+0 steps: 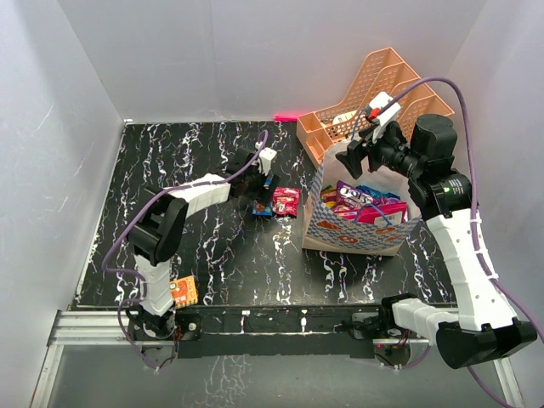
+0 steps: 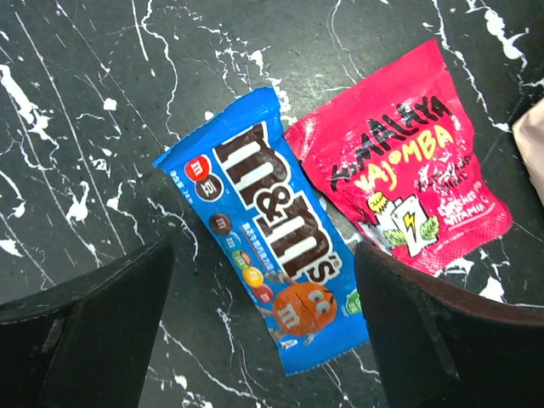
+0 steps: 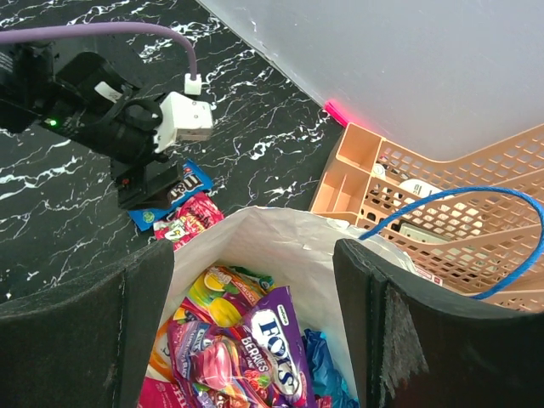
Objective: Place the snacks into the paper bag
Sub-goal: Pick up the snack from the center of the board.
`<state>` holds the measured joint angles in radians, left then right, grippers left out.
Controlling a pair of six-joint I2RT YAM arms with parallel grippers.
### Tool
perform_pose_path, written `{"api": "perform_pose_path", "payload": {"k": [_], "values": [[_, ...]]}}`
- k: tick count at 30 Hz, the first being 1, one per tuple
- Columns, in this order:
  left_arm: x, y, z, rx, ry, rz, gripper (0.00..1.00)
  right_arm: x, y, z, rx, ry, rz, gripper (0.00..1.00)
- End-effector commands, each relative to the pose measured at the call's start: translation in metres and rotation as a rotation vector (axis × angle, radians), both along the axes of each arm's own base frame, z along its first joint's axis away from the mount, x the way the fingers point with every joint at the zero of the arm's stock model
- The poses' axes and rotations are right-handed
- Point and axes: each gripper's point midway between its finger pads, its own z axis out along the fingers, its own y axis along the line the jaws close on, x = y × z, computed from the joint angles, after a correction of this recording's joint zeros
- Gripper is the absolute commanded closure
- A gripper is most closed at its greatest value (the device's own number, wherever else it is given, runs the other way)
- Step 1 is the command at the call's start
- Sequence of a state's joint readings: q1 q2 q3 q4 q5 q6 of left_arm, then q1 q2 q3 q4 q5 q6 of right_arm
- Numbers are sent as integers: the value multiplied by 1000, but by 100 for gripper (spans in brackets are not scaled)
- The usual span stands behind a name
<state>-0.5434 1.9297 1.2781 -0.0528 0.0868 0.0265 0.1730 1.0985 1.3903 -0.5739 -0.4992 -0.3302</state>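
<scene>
One orange packet (image 1: 184,291), near-left corner, overhead view only

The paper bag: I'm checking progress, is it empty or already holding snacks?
Partly full: the paper bag stands open with snacks inside, a purple packet on top.

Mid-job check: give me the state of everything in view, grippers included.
paper bag: upright, open, partly filled with snacks.
blue M&M's packet: flat on table, ungripped.
pink packet: flat beside it.
orange packet: lying at table's near edge.
left gripper: open over the M&M's packet.
right gripper: open, empty, above the bag.
</scene>
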Motion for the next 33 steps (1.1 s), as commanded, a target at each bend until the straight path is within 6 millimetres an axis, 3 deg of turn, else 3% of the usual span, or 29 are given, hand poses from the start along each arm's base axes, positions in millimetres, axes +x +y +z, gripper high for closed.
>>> {"api": "perform_pose_path", "payload": {"k": [1,8,17,26,33], "values": [[13,-8,10,-9,-22,18,17,-5,2,14,13,-49,16,21],[7,-11,-8,8,38,6,23,-6,3,7,6,-43,26,20],[-2,1,-20,86,75,-12,31,-7,3,2,-5,-36,33,20],[-3,18,-8,166,20,-42,40,-6,3,-1,-16,-39,35,20],[-2,21,12,178,-40,-81,54,-2,-1,-2,-33,-39,18,19]]}}
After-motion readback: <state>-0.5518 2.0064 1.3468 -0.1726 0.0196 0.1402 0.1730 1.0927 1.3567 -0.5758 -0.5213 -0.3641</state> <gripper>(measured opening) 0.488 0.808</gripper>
